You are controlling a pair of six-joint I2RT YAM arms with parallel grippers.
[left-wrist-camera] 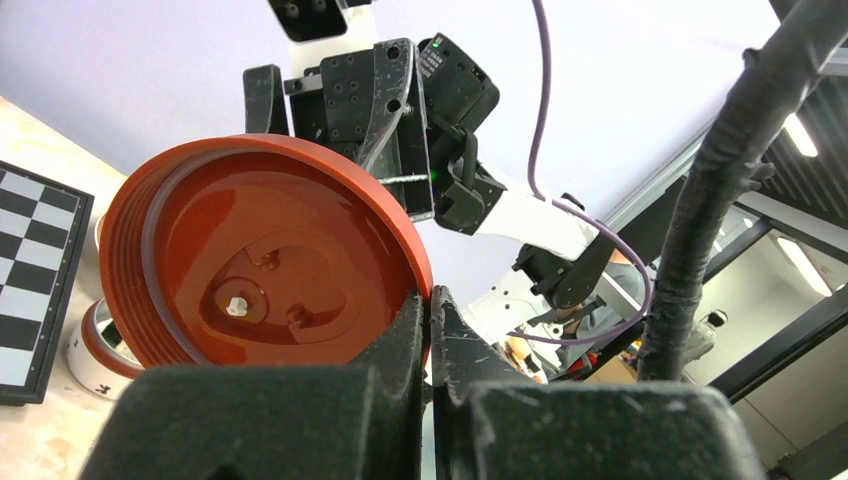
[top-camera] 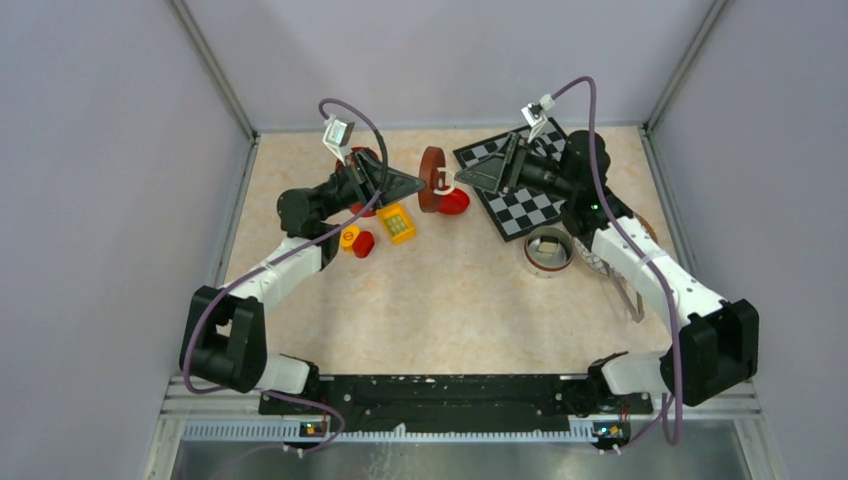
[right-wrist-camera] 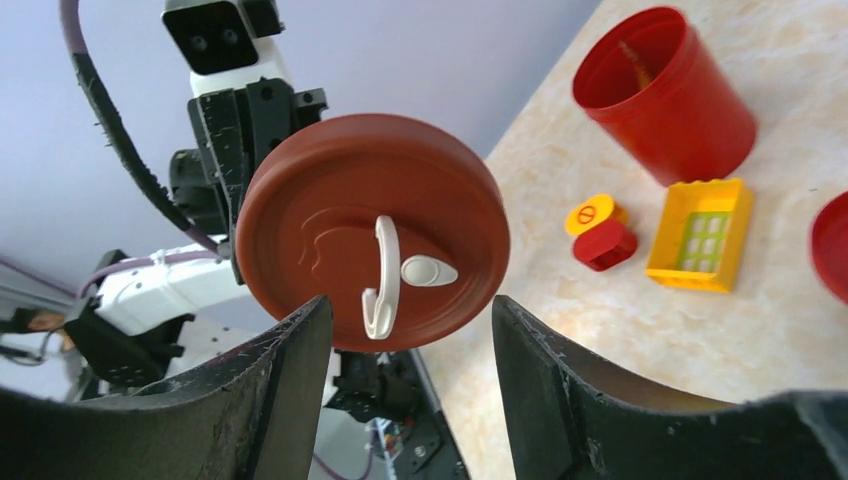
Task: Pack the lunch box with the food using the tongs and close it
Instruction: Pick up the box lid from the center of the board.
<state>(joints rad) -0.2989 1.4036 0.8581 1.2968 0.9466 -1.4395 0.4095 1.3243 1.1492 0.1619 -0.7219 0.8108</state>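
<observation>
Pinching the rim of the reddish-brown lid (left-wrist-camera: 260,270), the left gripper (left-wrist-camera: 430,305) is fully closed on it. It holds the disc on edge in the air, with the threaded underside toward the left wrist camera and the top, with its white handle (right-wrist-camera: 380,265), toward the other arm. The right gripper (right-wrist-camera: 410,310) stands opposite with its jaws spread wide and nothing between them. The lid fills the space just ahead, and I cannot tell whether a finger touches it. This face-to-face pose reads as a handover, probably to get a better hold for closing.

Lower right of centre in the top view, the lunch box (top-camera: 548,270) sits uncovered just below the chessboard (top-camera: 520,190), with a pale piece of food (top-camera: 548,243) inside. What look like the tongs (top-camera: 630,298) lie by the right forearm near the right edge. The red cup (right-wrist-camera: 665,100) and yellow block (right-wrist-camera: 700,235) stand at the upper right of the right wrist view, clear of the exchange.
</observation>
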